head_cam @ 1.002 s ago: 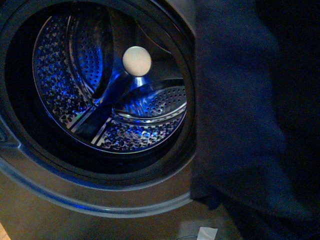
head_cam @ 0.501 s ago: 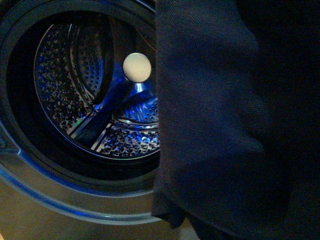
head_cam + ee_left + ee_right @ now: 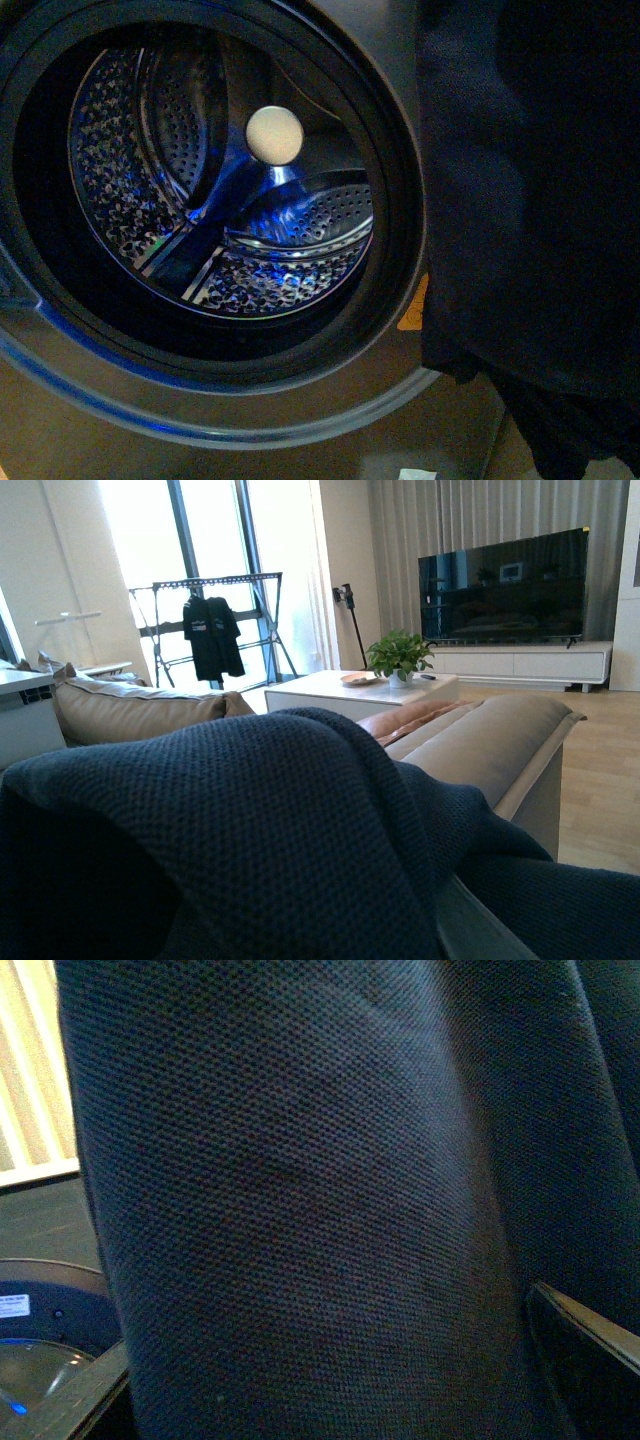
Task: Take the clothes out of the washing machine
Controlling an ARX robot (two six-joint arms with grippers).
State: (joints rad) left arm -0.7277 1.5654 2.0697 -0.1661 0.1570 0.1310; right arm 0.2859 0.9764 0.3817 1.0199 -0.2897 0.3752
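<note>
The washing machine (image 3: 60, 400) fills the front view, its porthole open on the perforated steel drum (image 3: 130, 170). No fabric shows inside the drum. The clothes (image 3: 530, 200), dark navy knit, hang in folds at the right of the front view, beside the porthole. In the left wrist view the clothes (image 3: 230, 850) drape over my left gripper, which is shut on them. Only one grey finger (image 3: 478, 925) shows. In the right wrist view the clothes (image 3: 300, 1190) hang right in front of my open right gripper (image 3: 330, 1380), between its two fingers (image 3: 590, 1350).
A white round knob (image 3: 274, 135) sits at the back of the drum. An orange sticker (image 3: 413, 305) is on the machine's front by the fabric. The left wrist view shows a sofa (image 3: 500, 745), a low table (image 3: 350, 692), a TV (image 3: 505, 585) and a drying rack (image 3: 215, 620).
The hanging clothes swung left across the drum mouth half a second ago, then back right. They now hang beside the porthole, and the orange sticker is uncovered.
</note>
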